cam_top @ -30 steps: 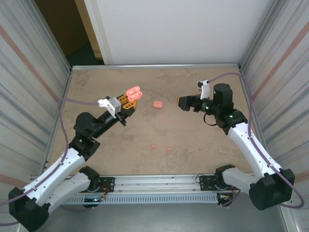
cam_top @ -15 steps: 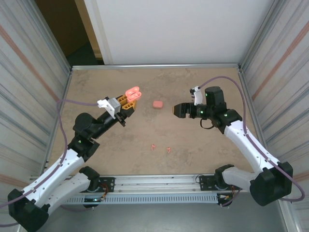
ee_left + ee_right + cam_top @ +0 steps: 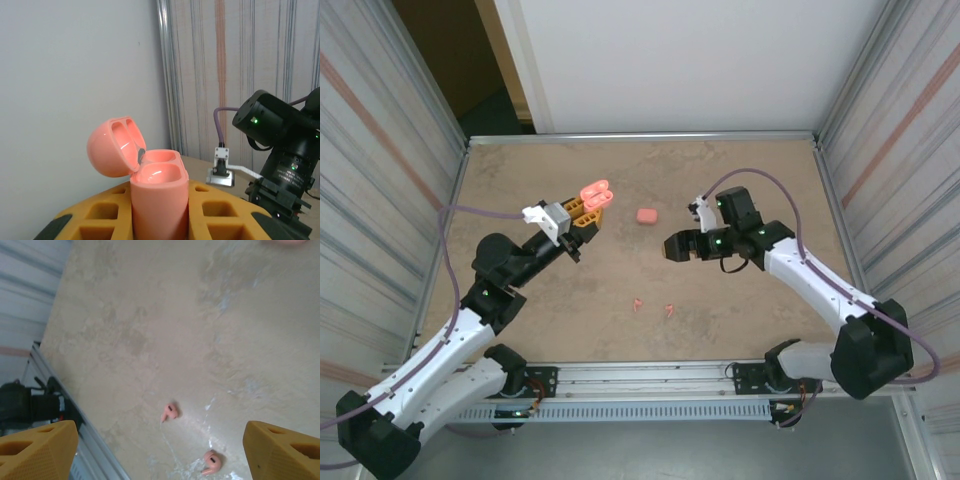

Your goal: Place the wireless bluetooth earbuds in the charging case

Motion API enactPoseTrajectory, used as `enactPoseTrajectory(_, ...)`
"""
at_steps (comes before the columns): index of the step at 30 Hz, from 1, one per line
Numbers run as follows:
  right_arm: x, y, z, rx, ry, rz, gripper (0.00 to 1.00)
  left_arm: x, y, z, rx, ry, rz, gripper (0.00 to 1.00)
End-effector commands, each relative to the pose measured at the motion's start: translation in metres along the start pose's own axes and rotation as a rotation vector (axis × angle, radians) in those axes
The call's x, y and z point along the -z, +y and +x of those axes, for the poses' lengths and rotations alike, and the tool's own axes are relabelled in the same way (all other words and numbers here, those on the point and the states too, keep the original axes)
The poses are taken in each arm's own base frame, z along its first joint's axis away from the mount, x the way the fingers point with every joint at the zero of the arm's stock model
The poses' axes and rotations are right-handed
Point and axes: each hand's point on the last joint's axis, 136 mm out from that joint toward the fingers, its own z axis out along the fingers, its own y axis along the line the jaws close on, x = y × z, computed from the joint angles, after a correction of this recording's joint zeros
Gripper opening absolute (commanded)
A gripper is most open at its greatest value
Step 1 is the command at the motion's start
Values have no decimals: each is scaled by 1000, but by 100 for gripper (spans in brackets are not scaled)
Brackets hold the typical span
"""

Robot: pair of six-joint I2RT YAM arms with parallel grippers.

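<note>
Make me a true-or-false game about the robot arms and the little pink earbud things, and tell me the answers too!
1. The left gripper holds an open pink case. True.
2. Two earbuds lie on the table. True.
3. The right gripper is carrying an earbud. False: its jaws are open and empty, above the table.
4. An earbud sits inside the open pink case. False: both of its wells look empty.
5. A second pink case lies on the table. True.
</note>
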Motion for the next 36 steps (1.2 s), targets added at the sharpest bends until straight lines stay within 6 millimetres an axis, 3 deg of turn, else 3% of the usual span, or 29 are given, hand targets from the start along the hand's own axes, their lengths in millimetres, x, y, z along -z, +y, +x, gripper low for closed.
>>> enactPoseTrajectory(1, -11, 12, 12, 24, 76, -49, 83, 4, 5, -6, -17, -20, -28, 0)
enactPoseTrajectory(14, -66, 27, 49, 96, 280, -104, 71, 4, 6, -4, -17, -13, -33, 0)
enactPoseTrajectory(22, -102, 13, 70, 119, 389, -30, 59, 5, 6, -1, -16, -3, -36, 0)
enactPoseTrajectory(30, -122, 5, 82, 164, 448, 12, 49, 7, 7, -1, -17, 0, -44, 0)
enactPoseTrajectory(36, -130, 1, 88, 168, 476, 21, 48, 7, 7, -1, -19, 0, -45, 0)
